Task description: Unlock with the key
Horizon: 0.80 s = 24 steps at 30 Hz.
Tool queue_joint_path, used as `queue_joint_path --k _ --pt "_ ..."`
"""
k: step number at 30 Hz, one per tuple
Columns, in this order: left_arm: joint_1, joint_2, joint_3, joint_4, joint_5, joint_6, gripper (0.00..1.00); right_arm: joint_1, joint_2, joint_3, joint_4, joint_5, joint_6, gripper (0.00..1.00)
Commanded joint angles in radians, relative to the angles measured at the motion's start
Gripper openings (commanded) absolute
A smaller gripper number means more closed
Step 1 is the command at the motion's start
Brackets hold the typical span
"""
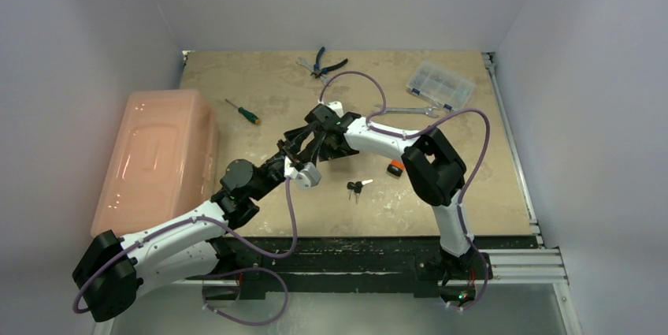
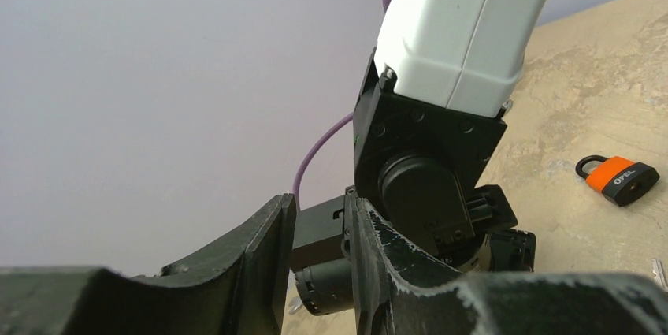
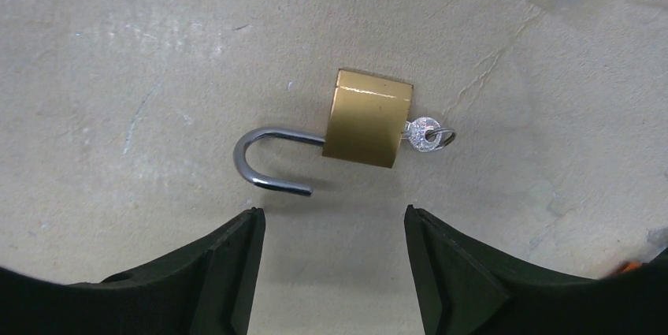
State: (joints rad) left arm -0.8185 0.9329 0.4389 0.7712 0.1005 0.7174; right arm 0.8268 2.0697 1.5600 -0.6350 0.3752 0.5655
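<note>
Right wrist view gives you the clearest read: the brass padlock (image 3: 369,118) lies flat on the surface (image 3: 118,51), directly ahead of the right pincer (image 3: 332,217), whose jaws stand wide apart and empty, clear of the lock. The steel shackle (image 3: 264,158) is sprung out of the body, with its free end swung loose to one side. The key (image 3: 425,134) sits in the keyway at the opposite end, its ring trailing on the surface. Judged from that, the unlocking looks done, or all but done. The left pincer (image 2: 317,202) is raised beside the right arm (image 2: 465,27); its jaws are parted by a narrow gap and you can see nothing between them. An orange padlock (image 2: 621,180) lies apart, and spare keys (image 1: 356,187) lie near it. From the top camera the brass lock seems to be hidden under the two wrists, so don't rely on that view. Expect the lock to be dense, rigid and smooth-sided, so it is likely to skate if nudged. If you must lift it, close across the flat brass faces, not on the round shackle or the small key, which could twist or pull out.
</note>
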Motion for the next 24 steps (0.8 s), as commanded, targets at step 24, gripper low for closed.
queue_joint_path --k 24 --pt "0.005 -0.019 0.003 0.04 0.009 -0.01 0.35 -0.043 -0.053 0.087 0.014 0.067 0.021 0.65"
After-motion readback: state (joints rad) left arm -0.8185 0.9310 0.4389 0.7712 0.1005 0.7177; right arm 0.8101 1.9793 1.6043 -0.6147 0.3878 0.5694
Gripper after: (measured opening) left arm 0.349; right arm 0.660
